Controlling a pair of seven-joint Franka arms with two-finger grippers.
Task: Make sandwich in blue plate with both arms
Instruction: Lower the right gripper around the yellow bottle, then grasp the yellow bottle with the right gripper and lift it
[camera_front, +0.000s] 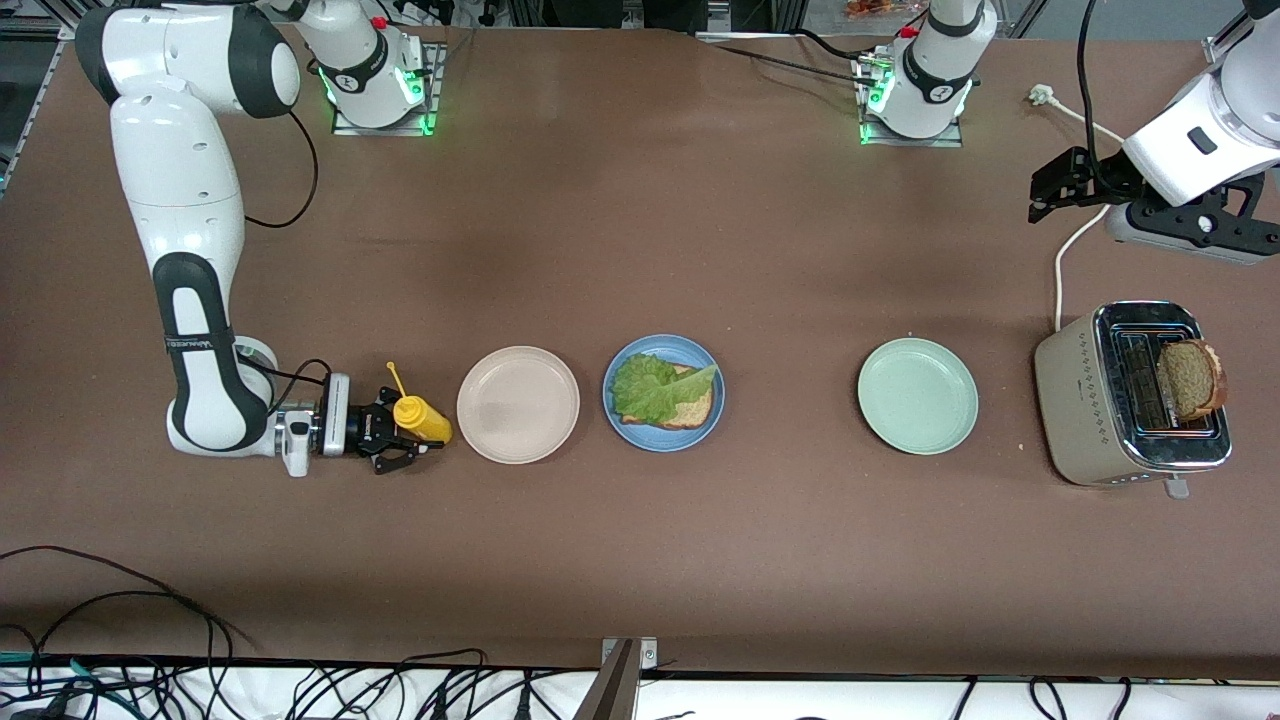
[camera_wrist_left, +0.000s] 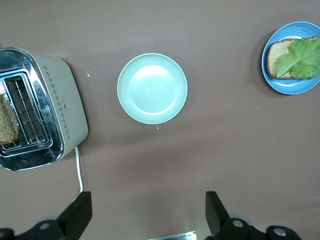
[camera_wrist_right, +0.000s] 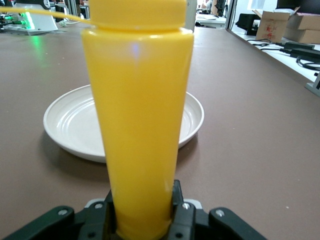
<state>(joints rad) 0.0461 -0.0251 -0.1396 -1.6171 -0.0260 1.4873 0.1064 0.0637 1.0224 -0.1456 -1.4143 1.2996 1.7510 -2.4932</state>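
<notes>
in the centre of the frame the blue plate (camera_front: 663, 392) held one bread slice (camera_front: 690, 408) under lettuce (camera_front: 655, 386), the second slice (camera_front: 1189, 379) stood in the toaster (camera_front: 1130, 395) at right, the right pincer (camera_front: 408, 440) clasped the yellow bottle (camera_front: 421, 418) at lower left, and the left pincer (camera_front: 1045, 195) waited wide at upper right.

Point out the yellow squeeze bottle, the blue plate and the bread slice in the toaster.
yellow squeeze bottle (camera_front: 424, 418), front view, middle of its body.
blue plate (camera_front: 616, 420), front view, bare rim toward the beige plate.
bread slice in the toaster (camera_front: 1188, 380), front view, its speckled face above the slot.
</notes>
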